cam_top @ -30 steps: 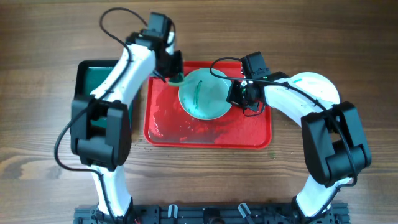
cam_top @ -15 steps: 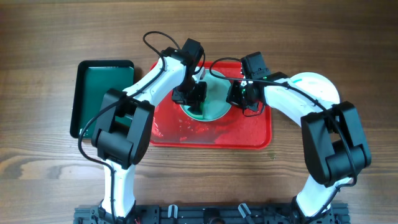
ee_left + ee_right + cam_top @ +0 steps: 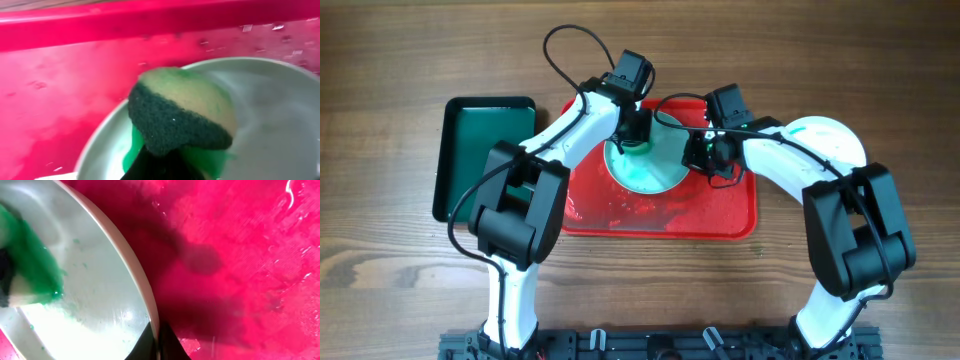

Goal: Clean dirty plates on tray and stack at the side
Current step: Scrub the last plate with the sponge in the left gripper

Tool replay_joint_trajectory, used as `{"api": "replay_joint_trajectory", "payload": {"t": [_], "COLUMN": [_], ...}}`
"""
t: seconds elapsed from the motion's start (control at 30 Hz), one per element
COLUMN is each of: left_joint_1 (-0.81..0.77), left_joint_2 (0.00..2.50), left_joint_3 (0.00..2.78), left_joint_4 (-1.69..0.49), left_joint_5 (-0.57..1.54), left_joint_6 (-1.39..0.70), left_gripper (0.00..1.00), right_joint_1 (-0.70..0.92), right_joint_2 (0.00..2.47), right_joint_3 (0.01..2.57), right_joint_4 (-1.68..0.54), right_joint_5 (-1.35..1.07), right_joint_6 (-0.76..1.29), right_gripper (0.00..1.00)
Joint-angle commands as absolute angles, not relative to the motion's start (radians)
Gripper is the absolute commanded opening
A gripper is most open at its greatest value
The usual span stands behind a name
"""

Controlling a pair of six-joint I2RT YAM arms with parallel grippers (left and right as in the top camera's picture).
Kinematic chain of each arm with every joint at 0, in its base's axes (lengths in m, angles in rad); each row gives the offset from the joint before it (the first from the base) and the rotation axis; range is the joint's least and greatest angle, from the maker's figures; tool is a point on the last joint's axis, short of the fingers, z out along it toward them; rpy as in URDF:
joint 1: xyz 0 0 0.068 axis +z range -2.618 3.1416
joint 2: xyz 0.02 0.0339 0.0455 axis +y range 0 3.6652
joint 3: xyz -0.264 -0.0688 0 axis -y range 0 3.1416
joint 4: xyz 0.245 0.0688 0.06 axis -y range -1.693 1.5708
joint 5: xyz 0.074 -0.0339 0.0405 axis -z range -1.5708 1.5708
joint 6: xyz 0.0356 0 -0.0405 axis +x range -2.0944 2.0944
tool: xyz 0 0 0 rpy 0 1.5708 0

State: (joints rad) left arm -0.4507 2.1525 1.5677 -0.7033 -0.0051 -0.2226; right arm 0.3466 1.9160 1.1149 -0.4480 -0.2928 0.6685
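A pale aqua plate (image 3: 650, 170) lies in the red tray (image 3: 720, 215) at its back middle. My left gripper (image 3: 633, 132) is shut on a green and yellow sponge (image 3: 180, 117) and presses it onto the plate's far left part (image 3: 280, 130). Green liquid shows around the sponge. My right gripper (image 3: 705, 155) is shut on the plate's right rim (image 3: 152, 315), its fingertips (image 3: 156, 342) pinching the edge. A white plate (image 3: 830, 138) lies on the table to the right of the tray, partly hidden under my right arm.
A smaller dark green tray (image 3: 485, 150) lies on the wooden table to the left of the red tray. The red tray's floor (image 3: 240, 255) is wet with droplets and smears. Cables loop above both wrists.
My left arm swung from the tray's back left corner onto the plate, swept the sponge across it and now sits at the far edge. The teal streak is smeared out. My right gripper has not moved.
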Motion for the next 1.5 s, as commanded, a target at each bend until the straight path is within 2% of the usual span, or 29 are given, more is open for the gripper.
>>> {"api": "replay_joint_trajectory", "payload": {"t": [0.0,0.07,0.13,0.23,0.37,0.43,0.5,0.63,0.7,0.73,0.8,0.93,1.03,1.13,1.2,1.23,1.27,1.37,1.47], "left_joint_1": [-0.416,-0.417,-0.417,-0.417,-0.417,-0.417,-0.417,-0.407,-0.401,-0.4,-0.406,-0.442,-0.448,-0.44,-0.411,-0.395,-0.362,-0.286,-0.236], "left_joint_2": [2.201,2.201,2.201,2.201,2.201,2.201,2.201,2.201,2.201,2.201,2.201,2.201,2.201,2.201,2.201,2.201,2.201,2.198,2.169], "left_joint_3": [1.558,1.558,1.558,1.558,1.558,1.558,1.558,1.558,1.558,1.558,1.558,1.558,1.558,1.558,1.558,1.559,1.572,1.684,1.829], "left_joint_4": [-0.785,-0.886,-1.02,-1.098,-0.943,-0.829,-0.708,-0.704,-0.751,-0.782,-0.873,-1.068,-1.103,-0.999,-0.855,-0.799,-0.749,-0.812,-0.986], "left_joint_5": [-0.115,0.084,0.4,0.553,0.55,0.468,0.232,-0.311,-0.402,-0.395,-0.224,0.336,0.565,0.57,0.501,0.429,0.266,0.069,0.07], "left_joint_6": [-0.223,-0.144,0.057,0.196,0.191,0.105,-0.037,-0.238,-0.308,-0.331,-0.279,0.081,0.232,0.182,0.037,-0.044,-0.181,-0.247,-0.247], "left_gripper": [0.04,0.04,0.04,0.04,0.04,0.04,0.04,0.04,0.04,0.04,0.04,0.04,0.04,0.04,0.04,0.04,0.04,0.04,0.04], "right_joint_1": [0.349,0.349,0.349,0.35,0.35,0.35,0.35,0.35,0.35,0.35,0.35,0.35,0.35,0.35,0.35,0.35,0.35,0.35,0.35], "right_joint_2": [1.94,1.94,1.94,1.94,1.94,1.94,1.94,1.94,1.94,1.94,1.94,1.94,1.94,1.94,1.94,1.94,1.94,1.94,1.929], "right_joint_3": [1.093,1.093,1.093,1.093,1.093,1.093,1.093,1.093,1.093,1.093,1.093,1.093,1.093,1.093,1.093,1.093,1.093,1.093,1.099], "right_joint_4": [-0.456,-0.456,-0.456,-0.454,-0.453,-0.453,-0.453,-0.453,-0.453,-0.452,-0.449,-0.446,-0.447,-0.446,-0.445,-0.445,-0.445,-0.445,-0.44], "right_joint_5": [-0.29,-0.29,-0.29,-0.291,-0.294,-0.294,-0.294,-0.294,-0.294,-0.294,-0.294,-0.301,-0.302,-0.302,-0.313,-0.313,-0.313,-0.313,-0.35], "right_joint_6": [0.654,0.655,0.655,0.655,0.654,0.654,0.654,0.653,0.653,0.654,0.653,0.646,0.646,0.639,0.628,0.628,0.628,0.628,0.571], "right_gripper": [0.04,0.04,0.05,0.04,0.04,0.04,0.04,0.04,0.04,0.04,0.04,0.04,0.04,0.04,0.04,0.04,0.04,0.04,0.04]}}
